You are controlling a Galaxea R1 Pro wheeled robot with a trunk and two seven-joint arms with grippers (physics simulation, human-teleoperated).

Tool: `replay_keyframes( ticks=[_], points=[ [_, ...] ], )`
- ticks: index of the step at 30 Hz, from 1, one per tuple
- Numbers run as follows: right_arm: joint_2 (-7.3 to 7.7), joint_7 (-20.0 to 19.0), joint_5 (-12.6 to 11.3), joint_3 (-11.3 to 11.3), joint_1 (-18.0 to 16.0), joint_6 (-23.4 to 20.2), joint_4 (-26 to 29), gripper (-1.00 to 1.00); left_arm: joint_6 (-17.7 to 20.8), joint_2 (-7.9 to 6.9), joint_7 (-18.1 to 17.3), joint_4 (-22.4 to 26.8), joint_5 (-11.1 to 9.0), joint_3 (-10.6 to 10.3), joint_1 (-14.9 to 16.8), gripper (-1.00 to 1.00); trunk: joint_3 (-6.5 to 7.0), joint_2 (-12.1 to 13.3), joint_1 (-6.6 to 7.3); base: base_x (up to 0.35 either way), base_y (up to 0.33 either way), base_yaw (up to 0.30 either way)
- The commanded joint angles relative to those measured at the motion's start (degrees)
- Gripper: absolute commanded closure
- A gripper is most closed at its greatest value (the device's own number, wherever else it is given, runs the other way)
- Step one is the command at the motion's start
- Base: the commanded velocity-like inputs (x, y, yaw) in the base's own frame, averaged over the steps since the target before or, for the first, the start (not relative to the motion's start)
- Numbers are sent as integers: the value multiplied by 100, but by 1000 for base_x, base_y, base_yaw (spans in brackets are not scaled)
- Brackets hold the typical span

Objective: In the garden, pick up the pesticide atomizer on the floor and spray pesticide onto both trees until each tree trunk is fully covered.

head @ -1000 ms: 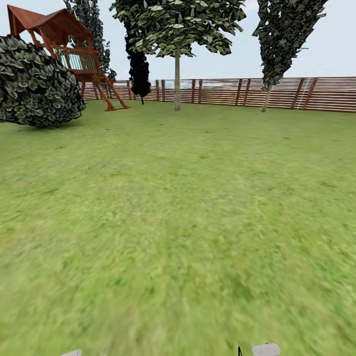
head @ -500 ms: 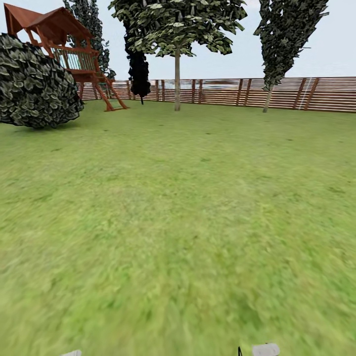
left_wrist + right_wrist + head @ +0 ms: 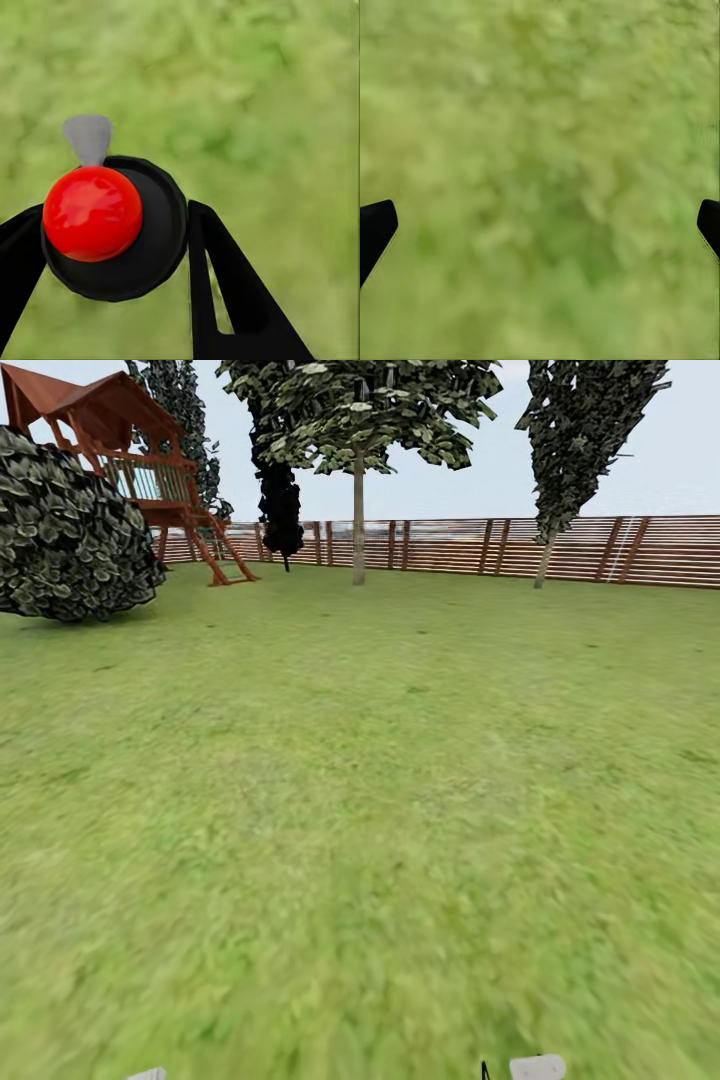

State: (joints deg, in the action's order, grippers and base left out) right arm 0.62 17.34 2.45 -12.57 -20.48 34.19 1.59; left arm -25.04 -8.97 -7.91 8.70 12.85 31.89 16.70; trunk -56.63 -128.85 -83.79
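Note:
In the left wrist view, my left gripper (image 3: 112, 229) is shut on the pesticide atomizer (image 3: 154, 251), a dark round bottle with a red knob and a grey nozzle, held above blurry grass. My right gripper (image 3: 540, 225) is open over bare grass, with one black fingertip (image 3: 375, 229) at each side of that view. In the head view, two trees stand far off by the fence. One has a straight pale trunk (image 3: 358, 525) in the middle. The other has a leaning trunk (image 3: 543, 563) to the right. Wide lawn (image 3: 380, 810) lies between me and them.
A brown slatted fence (image 3: 450, 547) closes the far side of the garden. A large dark-leaved bush (image 3: 65, 530) and a red-brown wooden play tower (image 3: 150, 470) stand at the far left. A black-leaved tree (image 3: 281, 510) stands beside the tower.
The whole head view has shifted slightly, with the bush and play tower sliding left and the right tree edging right, so the camera has moved. The grippers look unchanged.

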Motion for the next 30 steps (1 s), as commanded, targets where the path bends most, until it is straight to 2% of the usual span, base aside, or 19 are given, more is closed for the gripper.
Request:
replay_keyframes(
  ticks=[1, 30],
  points=[
    [0, 2, 0, 0, 0, 0, 0, -100, -1, 0, 0, 1, -1, 1, 0, 100, 0, 0, 0, 338, 0, 0],
    [0, -1, -1, 0, 0, 0, 0, -100, -1, -52, 0, -105, 16, 1, -9, 100, 0, 0, 0, 338, 0, 0]
  ],
)
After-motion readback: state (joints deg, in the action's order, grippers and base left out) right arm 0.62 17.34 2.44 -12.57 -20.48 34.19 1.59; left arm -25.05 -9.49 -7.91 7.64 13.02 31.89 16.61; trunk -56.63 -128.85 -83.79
